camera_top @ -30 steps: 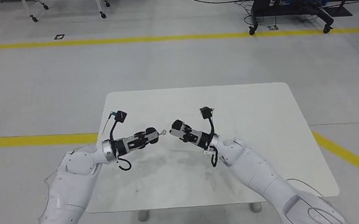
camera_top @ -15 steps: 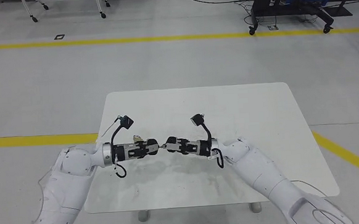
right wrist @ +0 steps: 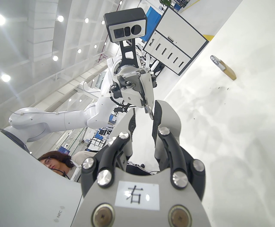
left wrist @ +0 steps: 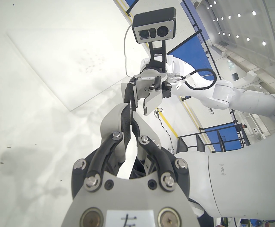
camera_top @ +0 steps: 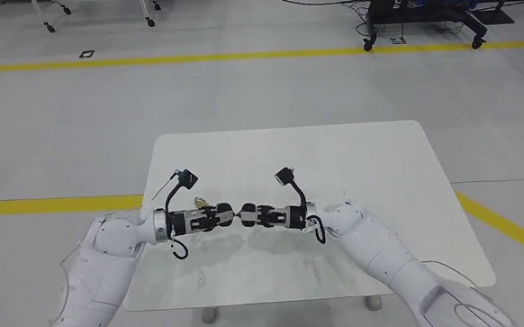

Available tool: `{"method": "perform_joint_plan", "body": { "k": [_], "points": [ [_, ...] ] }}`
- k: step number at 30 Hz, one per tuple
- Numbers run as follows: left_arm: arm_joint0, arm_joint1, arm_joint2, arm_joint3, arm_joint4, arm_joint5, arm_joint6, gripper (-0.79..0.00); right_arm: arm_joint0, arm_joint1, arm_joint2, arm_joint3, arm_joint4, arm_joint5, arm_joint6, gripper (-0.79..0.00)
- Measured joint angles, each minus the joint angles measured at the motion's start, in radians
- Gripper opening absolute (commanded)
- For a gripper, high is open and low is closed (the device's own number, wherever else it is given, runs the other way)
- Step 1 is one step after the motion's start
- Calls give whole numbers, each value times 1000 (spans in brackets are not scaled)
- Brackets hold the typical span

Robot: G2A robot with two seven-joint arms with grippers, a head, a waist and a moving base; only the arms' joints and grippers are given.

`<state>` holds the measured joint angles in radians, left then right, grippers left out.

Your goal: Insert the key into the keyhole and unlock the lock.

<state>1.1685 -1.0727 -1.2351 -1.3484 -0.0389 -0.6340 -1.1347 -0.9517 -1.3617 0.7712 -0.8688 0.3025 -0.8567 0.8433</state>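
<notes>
While the brass lock [right wrist: 224,68] lies flat on the white table [camera_top: 379,156] just beside the left forearm, the left gripper [left wrist: 130,109] hangs above the tabletop with its jaws closed on the key [right wrist: 150,112], a thin metal piece pinched at the pad tips. The right gripper [right wrist: 146,109] faces it tip to tip, jaws apart with the key between its pads; whether they touch it cannot be told. The key looks to be passing from one gripper to the other, well short of any insertion. The risk lies in that exchange: so little metal shows beyond the left pads that the right jaws may close on a sliver, or on the left fingertips, and an early release would drop the key to the table. A skewed grip would also leave the blade misaligned for the keyhole. The lock is loose and unheld, so it would likely slide under a push, and the left forearm crowds the approach to it. Beyond the table, a yellow floor line [camera_top: 237,55] crosses the hall and a dark wheeled cart [camera_top: 424,9] stands far right.
</notes>
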Motion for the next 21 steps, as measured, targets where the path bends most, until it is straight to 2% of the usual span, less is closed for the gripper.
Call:
{"method": "perform_joint_plan", "body": {
  "k": [4,5,6,11,14,17,21],
  "points": [
    [0,3,7,1,5,-3,5,-785,2,-2,-2,4,1,-3,3,-785],
    [-1,4,8,1,4,-3,7,-542,3,-2,-2,5,0,-2,4,-785],
    [-1,5,8,3,2,-1,11,0,3,-3,-2,6,-1,-2,4,-785],
    [1,12,-15,2,23,5,64,0,-2,0,7,-2,13,-33,10,-785],
    [15,24,-67,-8,119,-2,135,0,-11,9,33,-7,27,-71,3,-785],
    [47,39,-127,-45,303,15,241,0,-30,25,73,-16,36,-109,-16,-785],
    [96,56,-186,-115,644,85,395,0,-65,50,132,-45,26,-133,-46,-785]
  ]
}}
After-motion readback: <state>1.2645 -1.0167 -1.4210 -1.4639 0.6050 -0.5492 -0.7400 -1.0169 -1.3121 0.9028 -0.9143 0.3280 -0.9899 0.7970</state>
